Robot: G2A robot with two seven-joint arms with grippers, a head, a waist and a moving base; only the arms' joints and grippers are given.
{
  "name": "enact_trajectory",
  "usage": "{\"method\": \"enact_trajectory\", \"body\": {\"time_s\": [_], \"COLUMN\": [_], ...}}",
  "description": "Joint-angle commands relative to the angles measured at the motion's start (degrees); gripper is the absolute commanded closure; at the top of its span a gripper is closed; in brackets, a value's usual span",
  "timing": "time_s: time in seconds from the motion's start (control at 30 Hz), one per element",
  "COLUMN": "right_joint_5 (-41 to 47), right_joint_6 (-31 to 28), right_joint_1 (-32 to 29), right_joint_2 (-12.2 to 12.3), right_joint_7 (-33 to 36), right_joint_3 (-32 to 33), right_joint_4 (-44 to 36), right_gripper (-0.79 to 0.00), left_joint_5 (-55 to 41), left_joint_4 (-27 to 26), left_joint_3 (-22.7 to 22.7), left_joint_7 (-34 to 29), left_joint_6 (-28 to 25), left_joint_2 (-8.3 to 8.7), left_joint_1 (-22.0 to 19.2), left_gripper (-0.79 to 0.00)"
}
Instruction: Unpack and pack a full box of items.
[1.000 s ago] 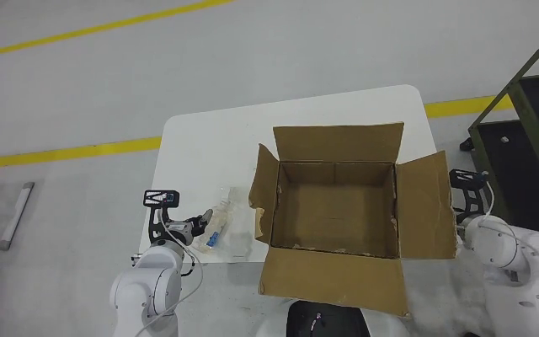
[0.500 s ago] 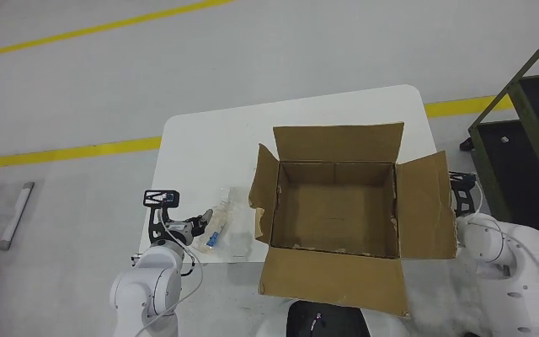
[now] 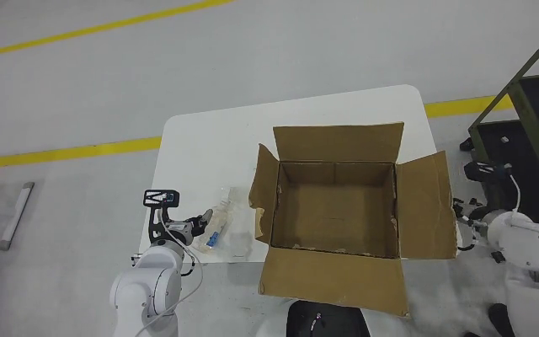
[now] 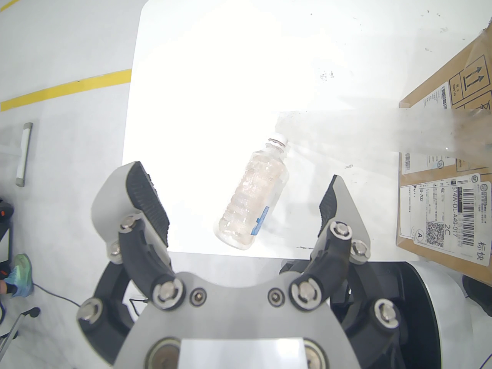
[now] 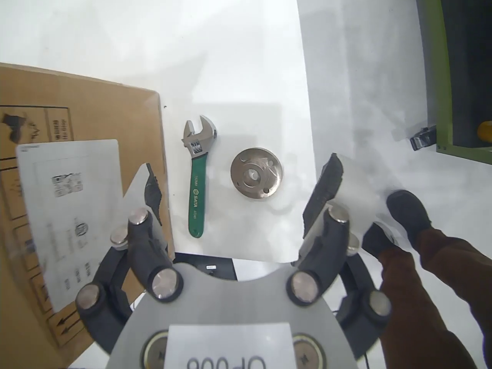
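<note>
Top view: overhead, down on whole table (image 3: 210, 139); wrist views: close above table ends, sharing box (image 3: 337, 141).

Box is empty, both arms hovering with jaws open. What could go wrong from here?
1. The bottle lies on its side near the table edge, below the left gripper; a poor pinch may roll it off.
2. The wrench lies flat close beside the box wall; the right gripper may clip the cardboard.

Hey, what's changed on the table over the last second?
The right gripper opened and rose a little, beside the cardboard box and its side flap. It let go of the metal disc on the table. The left gripper, the bottle and the box stayed put.
</note>
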Motion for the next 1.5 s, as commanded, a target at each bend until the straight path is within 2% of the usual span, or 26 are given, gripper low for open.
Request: {"method": "enact_trajectory", "body": {"time_s": [0.0,0.17,0.3,0.47,0.63,0.67,0.7,0.77,0.8,0.83,1.03,1.47], "right_joint_5": [6.39,27.4,38.85,48.72,50.94,50.63,49.63,49.16,48.86,48.21,45.85,44.25], "right_joint_6": [0.41,2.7,5.59,8.41,8.61,8.45,8.06,8.41,8.78,8.83,10.01,12.17], "right_joint_1": [0.01,3.31,6.38,6.07,3.84,3.5,3.24,2.9,2.76,2.62,3.82,13.96], "right_joint_2": [0.19,1.29,2.67,4.52,6.25,6.49,6.72,6.99,7.11,7.26,8.2,10.24], "right_joint_7": [1.76,12.66,20.44,21.4,21.4,21.4,21.39,20.91,20.5,20.19,17.31,12.18], "right_joint_3": [3.58,13.36,18.86,18.38,14.42,13.32,12.54,10.67,9.81,8.89,5.31,-2.02], "right_joint_4": [-0.12,1.73,5.36,7.04,3.99,3.14,2.26,1.42,1.05,0.55,0.51,10.12], "right_gripper": [-0.785,-0.785,-0.785,-0.785,-0.785,-0.566,-0.449,-0.305,-0.179,0.0,0.0,0.0], "left_joint_5": [0.0,0.0,0.0,0.0,0.0,0.0,0.0,0.0,0.0,0.0,0.0,0.0], "left_joint_4": [0.0,0.0,0.0,0.0,0.0,0.0,0.0,0.0,0.0,0.0,0.0,0.0], "left_joint_3": [0.0,0.0,0.0,0.0,0.0,0.0,0.0,0.0,0.0,0.0,0.0,0.0], "left_joint_7": [0.0,0.0,0.0,0.0,0.0,0.0,0.0,0.0,0.0,0.0,0.0,0.0], "left_joint_6": [0.0,0.0,0.0,0.0,0.0,0.0,0.0,0.0,0.0,0.0,0.0,0.0], "left_joint_2": [0.0,0.0,0.0,0.0,0.0,0.0,0.0,0.0,0.0,0.0,0.0,0.0], "left_joint_1": [0.0,0.0,0.0,0.0,0.0,0.0,0.0,0.0,0.0,0.0,0.0,0.0], "left_gripper": [-0.785,-0.785,-0.785,-0.785,-0.785,-0.785,-0.785,-0.785,-0.785,-0.785,-0.785,-0.785]}}
